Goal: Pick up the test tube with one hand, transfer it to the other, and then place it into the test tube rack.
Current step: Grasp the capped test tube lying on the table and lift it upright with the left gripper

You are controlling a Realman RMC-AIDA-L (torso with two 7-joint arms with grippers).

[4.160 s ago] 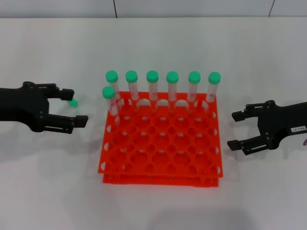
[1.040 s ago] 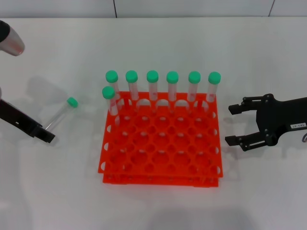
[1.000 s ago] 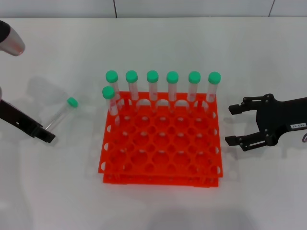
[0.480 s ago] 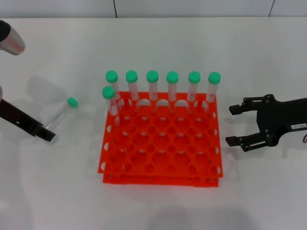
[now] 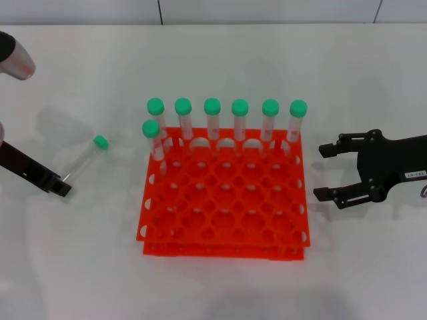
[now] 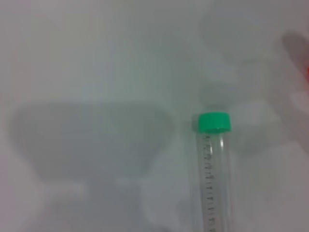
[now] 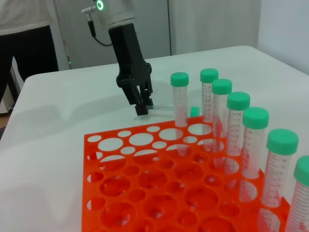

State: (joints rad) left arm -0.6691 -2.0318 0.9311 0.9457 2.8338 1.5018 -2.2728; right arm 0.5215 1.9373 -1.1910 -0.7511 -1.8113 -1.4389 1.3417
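My left gripper (image 5: 59, 189) has come down to the test tube (image 5: 87, 156) lying flat left of the rack (image 5: 223, 200); can't tell its jaws. Right gripper (image 5: 325, 172) waits, spread apart.

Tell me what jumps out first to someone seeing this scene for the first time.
The bright orange-red test tube rack at the table's centre grabs the eye, with seven green-capped tubes standing along its far edge. To its left one loose test tube lies on the white table, the left gripper at its bottom end. The right gripper waits right of the rack, jaws open.
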